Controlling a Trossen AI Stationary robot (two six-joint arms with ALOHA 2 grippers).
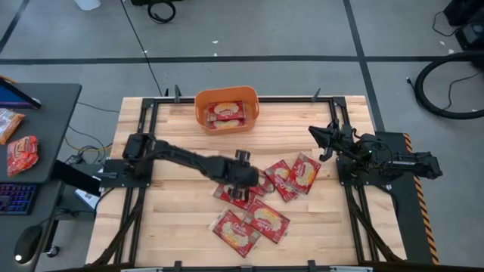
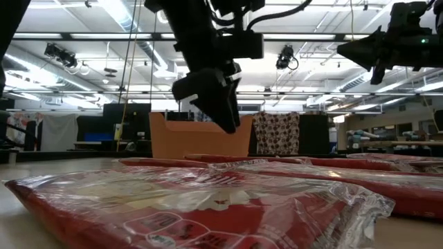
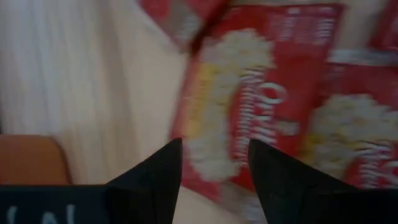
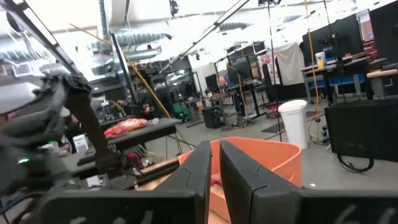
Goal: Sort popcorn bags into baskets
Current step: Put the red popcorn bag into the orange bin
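Observation:
Several red popcorn bags (image 1: 265,219) lie flat and partly overlapping on the wooden table, from its middle toward the near edge. In the low view they fill the foreground (image 2: 194,200). The orange basket (image 1: 227,109) stands at the far edge with packets inside. My left gripper (image 1: 243,181) hangs open just above the far-left bags of the pile, slanting downward. In its wrist view (image 3: 214,162) the fingers frame one bag (image 3: 249,112) without touching it. My right gripper (image 1: 311,132) waits shut and raised at the table's right side, pointing toward the basket (image 4: 261,162).
A dark side table (image 1: 45,113) to the left of the worktable carries more red packets (image 1: 23,155) and a keyboard (image 1: 15,200). Black frame rails (image 1: 144,113) run along the worktable's left and right sides. Bare wood lies at the near left (image 1: 166,219).

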